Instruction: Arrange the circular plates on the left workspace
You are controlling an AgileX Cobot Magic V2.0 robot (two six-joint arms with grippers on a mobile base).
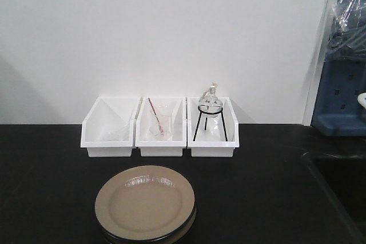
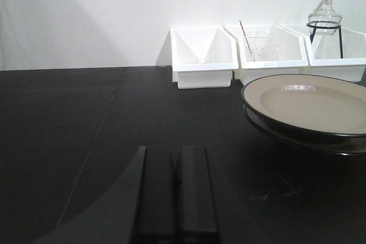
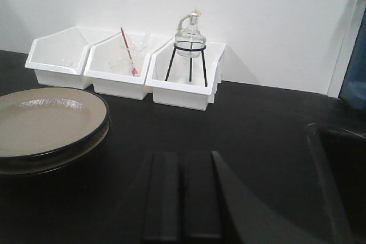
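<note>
Two round beige plates lie stacked on the black countertop (image 1: 46, 170), the top plate (image 1: 145, 201) covering the lower one, whose rim (image 1: 189, 227) peeks out beneath. The stack also shows in the left wrist view as the top plate (image 2: 311, 102) at the right, and in the right wrist view as the top plate (image 3: 46, 121) at the left. My left gripper (image 2: 174, 155) is shut and empty, low over bare counter left of the stack. The right gripper (image 3: 182, 158) is shut and empty, right of the stack. Neither gripper appears in the front view.
Three white bins stand against the back wall: one with a clear item, one with a glass beaker and red rod (image 1: 161, 127), one with a flask on a black tripod (image 1: 211, 124). A recessed sink (image 1: 340, 187) lies at the right.
</note>
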